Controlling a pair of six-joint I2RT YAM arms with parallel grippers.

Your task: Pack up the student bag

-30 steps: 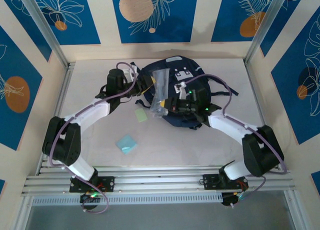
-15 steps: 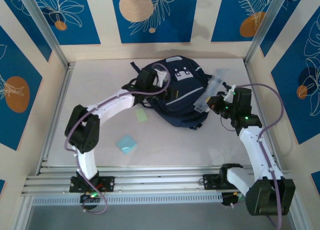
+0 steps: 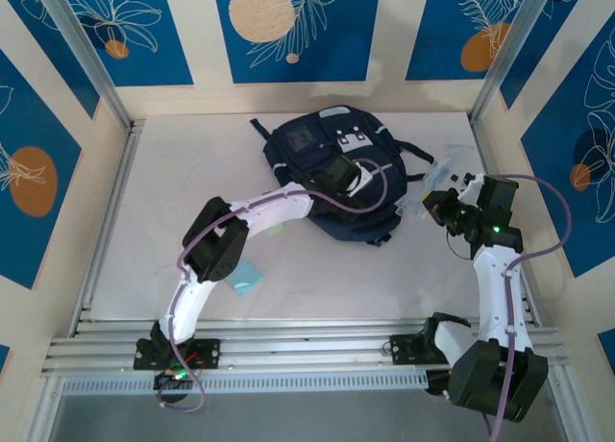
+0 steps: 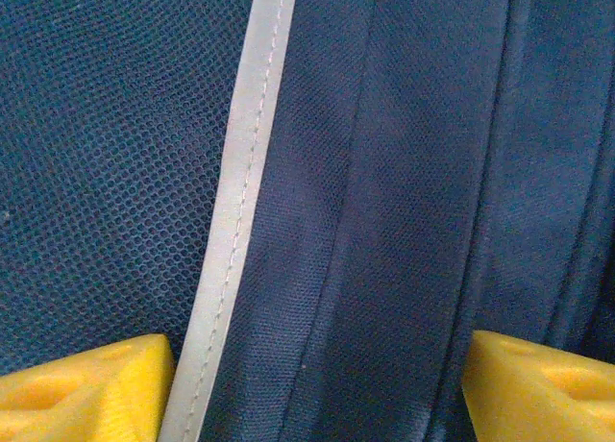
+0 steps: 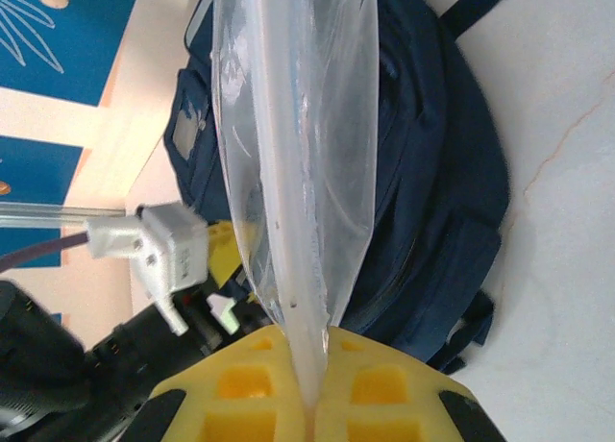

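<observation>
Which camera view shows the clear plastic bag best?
The right wrist view: the plastic bag is large and sharp, pinched between the yellow fingers. The top view shows it small and faint beside the backpack.

White table (image 3: pixel 144 231): navy student bag (image 3: pixel 300 152), light-blue paper square (image 3: pixel 250 277), pale green square.

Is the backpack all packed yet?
Not yet. Nothing is visibly packed; the student bag hides its inside. In hand: the right jaws pinch a clear plastic bag beside it, and the left jaws hang open over its fabric. Left: that bag, a blue square and a pale green one on the table.
</observation>
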